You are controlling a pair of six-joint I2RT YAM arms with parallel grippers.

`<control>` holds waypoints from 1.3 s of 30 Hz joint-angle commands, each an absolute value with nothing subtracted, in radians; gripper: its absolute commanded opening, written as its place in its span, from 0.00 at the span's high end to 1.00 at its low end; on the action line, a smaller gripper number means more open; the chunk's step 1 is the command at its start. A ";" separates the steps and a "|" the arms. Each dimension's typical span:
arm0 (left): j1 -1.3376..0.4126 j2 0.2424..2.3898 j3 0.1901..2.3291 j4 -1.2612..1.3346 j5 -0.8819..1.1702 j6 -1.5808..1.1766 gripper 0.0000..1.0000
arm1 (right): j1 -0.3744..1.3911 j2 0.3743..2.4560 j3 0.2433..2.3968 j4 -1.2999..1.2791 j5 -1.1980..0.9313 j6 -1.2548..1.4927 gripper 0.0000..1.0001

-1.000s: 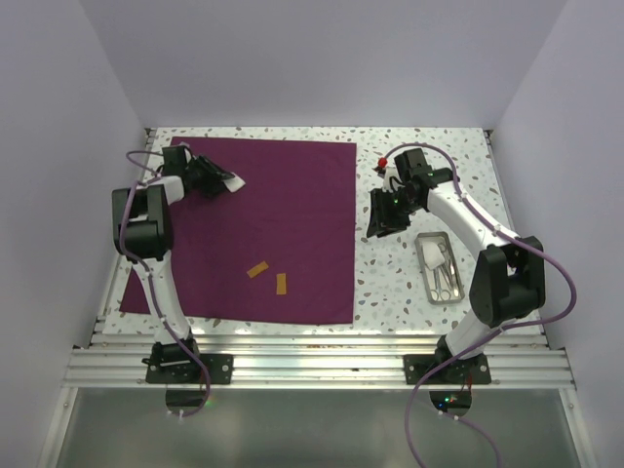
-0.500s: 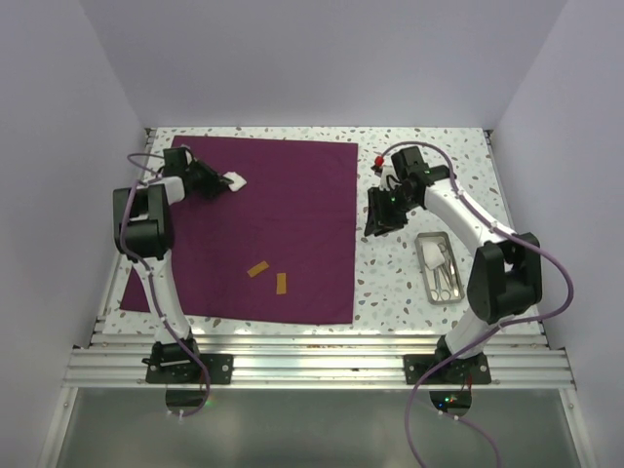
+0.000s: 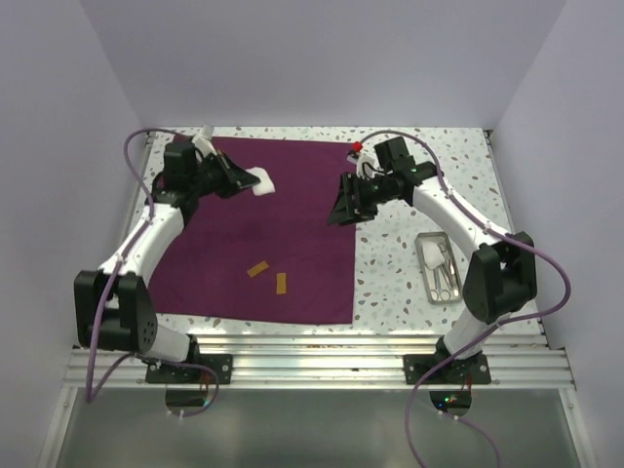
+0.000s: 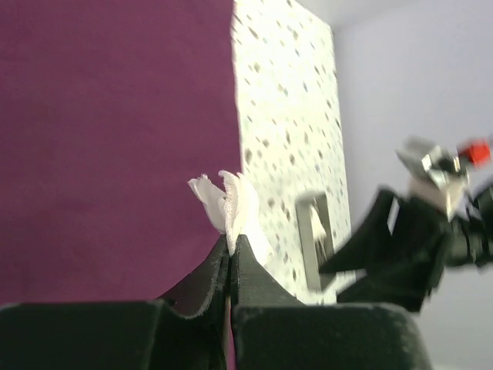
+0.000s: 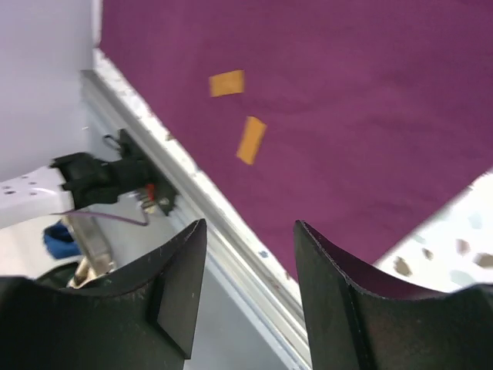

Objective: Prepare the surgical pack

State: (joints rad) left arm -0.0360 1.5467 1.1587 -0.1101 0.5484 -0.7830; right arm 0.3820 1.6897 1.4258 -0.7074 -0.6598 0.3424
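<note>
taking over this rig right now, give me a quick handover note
Jaws: left gripper shut on a white wad, held over the far part of the cloth; right gripper open and empty, above the cloth's right edge.
Things: cloth spread flat on the table, two orange strips on its near part; tray with instruments on the table to its right.
Done: cloth laid out.
Left: nothing folded or wrapped yet; tray not on the cloth.

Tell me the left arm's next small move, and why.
Probably carry the white gauze wad toward the middle of the plum-purple cloth and hand it to the right gripper. The left gripper is shut on it over the cloth's far part; the cloth lies spread flat, and the right gripper is open, empty.
</note>
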 commanded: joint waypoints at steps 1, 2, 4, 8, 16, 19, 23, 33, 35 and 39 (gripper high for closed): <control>-0.100 1.387 1.025 -0.118 0.604 -0.742 1.00 | 0.417 1.681 1.498 -0.586 -0.817 0.442 0.47; -0.118 1.303 0.972 -0.115 0.615 -0.744 1.00 | 0.435 1.686 1.512 -0.562 -0.831 0.463 0.46; -0.138 1.183 0.930 -0.124 0.629 -0.747 1.00 | 0.452 1.686 1.509 -0.516 -0.886 0.523 0.43; -0.152 1.013 0.815 -0.127 0.673 -0.787 1.00 | 0.505 1.645 1.427 -0.228 -0.956 0.700 0.34; -0.156 0.773 0.684 -0.132 0.727 -0.874 1.00 | 0.646 1.628 1.355 -0.057 -0.928 0.807 0.15; -0.156 0.726 0.684 -0.175 0.735 -0.871 1.00 | 0.684 1.628 1.347 -0.025 -0.922 0.824 0.16; -0.156 0.672 0.680 -0.201 0.746 -0.879 1.00 | 0.733 1.654 1.351 -0.009 -0.920 0.841 0.20; -0.156 0.634 0.658 -0.241 0.772 -0.871 1.00 | 0.758 1.635 1.312 0.094 -0.870 0.933 0.42; -0.156 0.641 0.652 -0.236 0.779 -0.871 1.00 | 0.756 1.637 1.313 0.101 -0.862 0.936 0.51; -0.156 0.650 0.641 -0.222 0.799 -0.873 1.00 | 0.758 1.644 1.313 0.124 -0.857 0.956 0.70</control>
State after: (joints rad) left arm -0.1528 0.6483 0.6548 -0.2317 0.7574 -0.8562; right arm 0.7578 1.6615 1.3102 0.0509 -0.8734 0.9253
